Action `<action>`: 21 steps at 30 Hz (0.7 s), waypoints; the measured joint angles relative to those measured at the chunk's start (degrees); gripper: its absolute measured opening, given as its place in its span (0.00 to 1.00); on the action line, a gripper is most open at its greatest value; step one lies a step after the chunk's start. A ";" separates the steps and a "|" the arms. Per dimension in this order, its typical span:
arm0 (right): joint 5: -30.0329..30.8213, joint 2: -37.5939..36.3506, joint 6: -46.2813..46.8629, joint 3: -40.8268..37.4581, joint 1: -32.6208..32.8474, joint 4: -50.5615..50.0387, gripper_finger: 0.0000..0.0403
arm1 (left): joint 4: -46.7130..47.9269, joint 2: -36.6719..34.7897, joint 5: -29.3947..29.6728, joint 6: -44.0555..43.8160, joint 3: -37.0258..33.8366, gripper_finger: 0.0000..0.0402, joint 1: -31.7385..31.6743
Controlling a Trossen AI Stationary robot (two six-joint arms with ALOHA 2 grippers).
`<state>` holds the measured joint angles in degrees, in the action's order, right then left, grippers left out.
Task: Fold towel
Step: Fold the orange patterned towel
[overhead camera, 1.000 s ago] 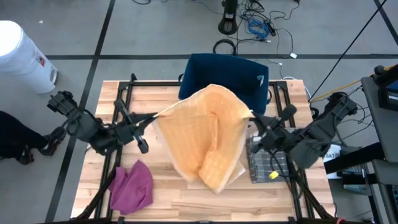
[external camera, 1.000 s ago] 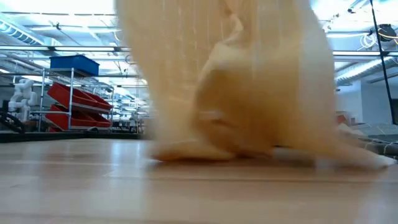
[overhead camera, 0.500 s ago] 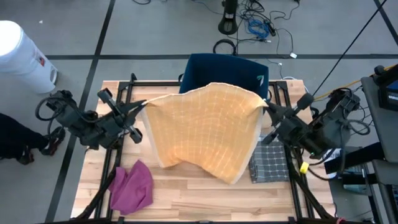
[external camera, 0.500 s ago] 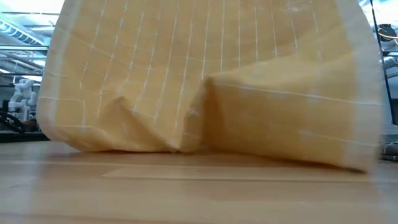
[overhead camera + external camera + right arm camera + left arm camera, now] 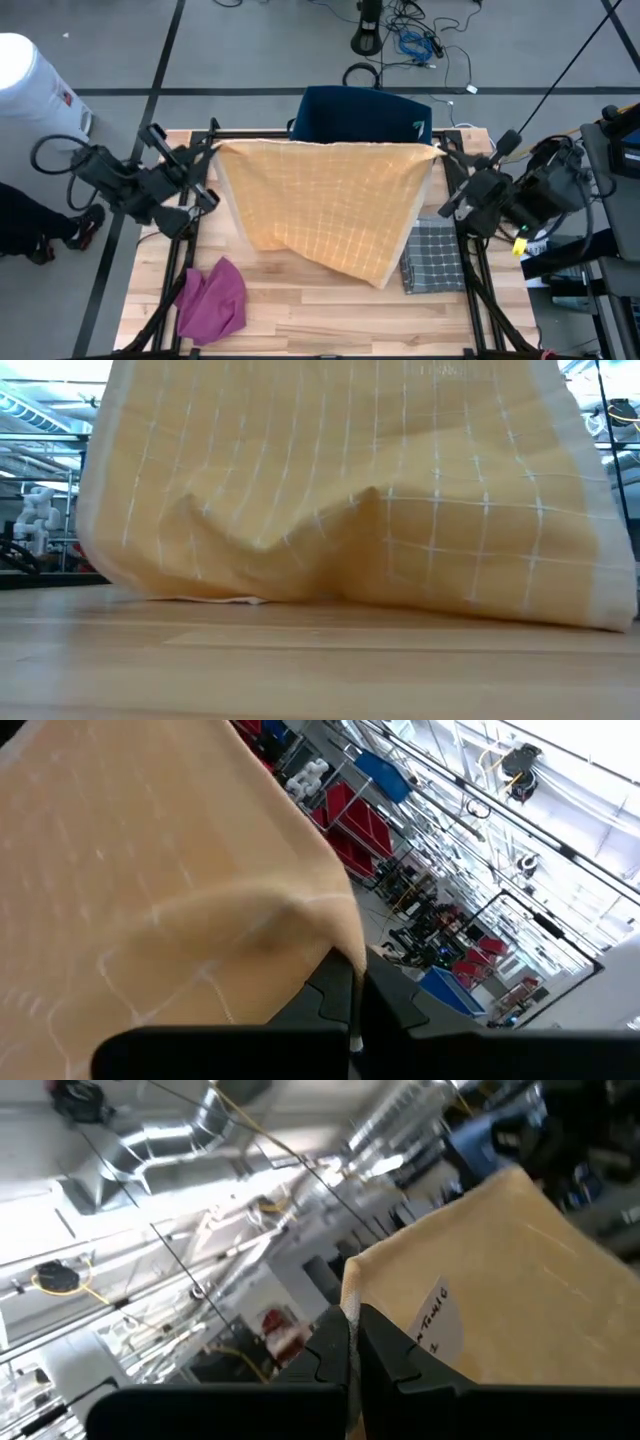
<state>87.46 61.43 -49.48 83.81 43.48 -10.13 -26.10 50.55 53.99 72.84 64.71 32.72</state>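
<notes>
Both tools pinch towel (image 5: 330, 205) corners; white tag (image 5: 438, 1323), apparently, only in left wrist view.

A crumpled magenta cloth (image 5: 212, 300) lies on the wooden counter (image 5: 300, 320) near its front left corner. A folded dark grey checked cloth (image 5: 432, 258) lies flat on the counter's right side. A dark blue bin (image 5: 360, 115) stands at the counter's far edge, partly beyond it. A white barrel (image 5: 35, 90) stands on the grey floor off the far left corner, and a tangle of cables (image 5: 415, 40) lies on the floor behind. In the right wrist view, red storage bins (image 5: 40, 555) on racks show in the room beyond.
</notes>
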 joint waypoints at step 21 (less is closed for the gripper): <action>-34.30 -1.56 15.85 -0.02 4.65 -8.97 0.00 | 15.18 -2.66 -7.48 -23.31 0.00 0.01 11.82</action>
<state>53.16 59.86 -33.63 83.79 48.13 -19.10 -10.91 47.89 46.51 49.53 64.71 44.55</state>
